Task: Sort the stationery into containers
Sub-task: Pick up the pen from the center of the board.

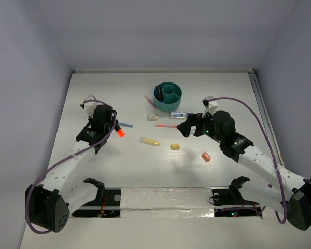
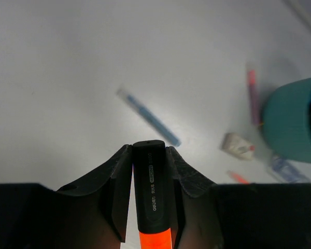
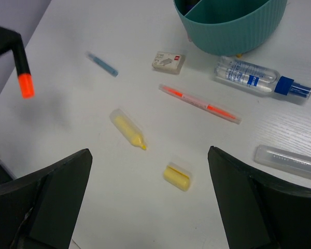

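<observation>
My left gripper (image 1: 113, 126) is shut on a black marker with an orange cap (image 2: 152, 192), held above the table's left side; the cap (image 1: 121, 133) also shows in the right wrist view (image 3: 25, 84). My right gripper (image 1: 189, 128) is open and empty above the small yellow cap (image 3: 177, 177). The teal organizer (image 1: 167, 94) stands at the back centre and holds an item. A blue pen (image 2: 149, 117), white eraser (image 3: 168, 60), orange-red pen (image 3: 199, 103), yellow highlighter (image 3: 128, 129) and orange bit (image 1: 206, 156) lie on the table.
A clear glue bottle with a blue cap (image 3: 259, 79) lies by the organizer, and a clear tube (image 3: 287, 162) lies at the right. A pink pen (image 1: 151, 101) lies left of the organizer. White walls bound the table.
</observation>
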Tool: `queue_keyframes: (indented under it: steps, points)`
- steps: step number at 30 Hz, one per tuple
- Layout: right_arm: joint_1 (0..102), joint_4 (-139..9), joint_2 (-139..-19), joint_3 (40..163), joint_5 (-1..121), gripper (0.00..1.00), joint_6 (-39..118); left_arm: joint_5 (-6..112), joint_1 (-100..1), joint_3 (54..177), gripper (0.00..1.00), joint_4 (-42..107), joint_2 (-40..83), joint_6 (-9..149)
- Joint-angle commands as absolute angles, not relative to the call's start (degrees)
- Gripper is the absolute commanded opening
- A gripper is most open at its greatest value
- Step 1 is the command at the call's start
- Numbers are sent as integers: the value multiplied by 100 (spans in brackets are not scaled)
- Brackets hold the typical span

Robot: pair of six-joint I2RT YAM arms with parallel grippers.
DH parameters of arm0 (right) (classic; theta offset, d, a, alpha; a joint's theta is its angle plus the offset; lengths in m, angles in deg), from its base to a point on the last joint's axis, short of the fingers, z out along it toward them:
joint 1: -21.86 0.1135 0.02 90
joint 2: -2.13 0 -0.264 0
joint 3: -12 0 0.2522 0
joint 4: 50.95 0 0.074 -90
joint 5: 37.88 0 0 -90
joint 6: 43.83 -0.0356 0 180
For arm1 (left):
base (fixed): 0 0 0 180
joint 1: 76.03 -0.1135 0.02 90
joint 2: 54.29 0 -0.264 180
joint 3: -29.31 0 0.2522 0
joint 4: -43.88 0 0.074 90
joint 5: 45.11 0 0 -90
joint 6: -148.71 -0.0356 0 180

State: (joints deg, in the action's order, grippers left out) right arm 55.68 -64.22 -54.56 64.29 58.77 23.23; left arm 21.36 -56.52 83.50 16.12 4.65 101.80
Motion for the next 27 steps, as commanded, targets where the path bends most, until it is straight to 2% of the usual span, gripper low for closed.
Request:
queue_keyframes:
  steps: [1,7,12,18,27]
  points:
    - [5596,-6181,-5465,6611,5836,100,2315,1598,-5398,9096,0,2052,468,9958]
    - [5596,-6164,-5368,6575,5722,100,2323,606,-4468,10072,0,2921,1373,9827]
    - [5596,-6164,-5263,6532,5555,100,2323,-264,-4140,11074,0,3660,2559,9370]
    - [5596,-6085,-5272,6479,5458,100,2297,-766,-3842,11839,0,4916,3772,8298]
    - [5596,-6058,-5228,6444,5370,100,2288,-1039,-3674,12912,0,5665,5047,7384]
